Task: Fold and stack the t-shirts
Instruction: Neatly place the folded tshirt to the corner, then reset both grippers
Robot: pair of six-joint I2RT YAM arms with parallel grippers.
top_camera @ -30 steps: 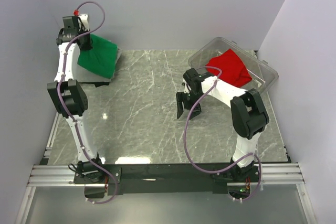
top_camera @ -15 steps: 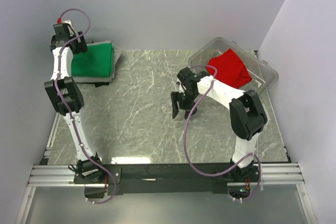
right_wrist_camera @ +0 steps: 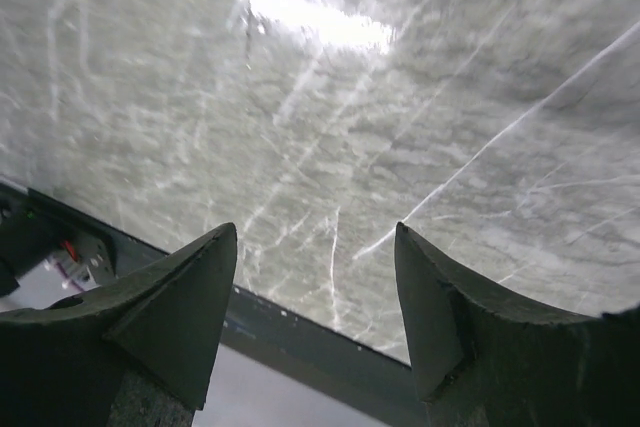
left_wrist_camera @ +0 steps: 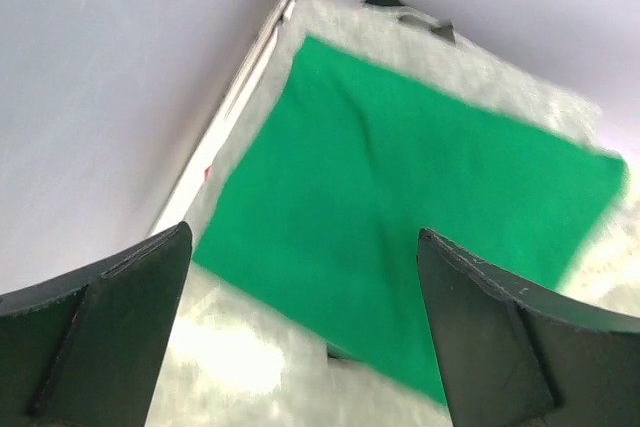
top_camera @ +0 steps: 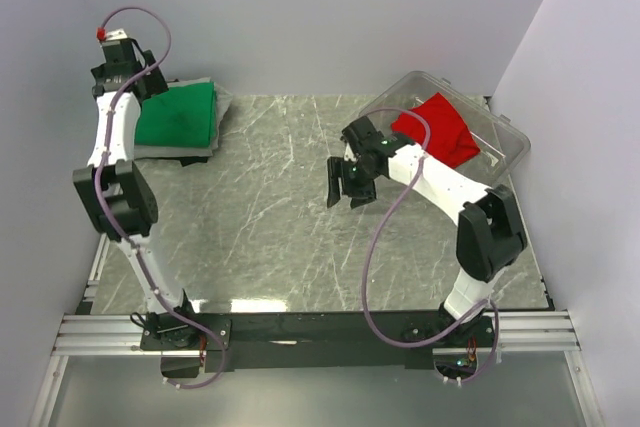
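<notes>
The green t-shirt (top_camera: 178,113) lies folded flat at the far left, on top of the grey t-shirt (top_camera: 190,152), whose edge shows along its near and right sides. My left gripper (top_camera: 132,75) hovers above the stack's far left corner, open and empty. In the left wrist view the green t-shirt (left_wrist_camera: 400,187) fills the space below my left gripper (left_wrist_camera: 303,232). The red t-shirt (top_camera: 440,127) sits crumpled in the clear bin (top_camera: 508,139). My right gripper (top_camera: 350,183) hangs open over bare marble, left of the bin; in the right wrist view my right gripper (right_wrist_camera: 316,229) holds nothing.
White walls close in on the left, the back and the right. The marble table (right_wrist_camera: 350,97) ends at a dark front rail (right_wrist_camera: 300,332). The bin stands at the far right corner.
My left gripper opened and let go of the green t-shirt, which now lies flat on the grey one; the arm drew up and back. My right gripper shifted slightly away from the front edge.
</notes>
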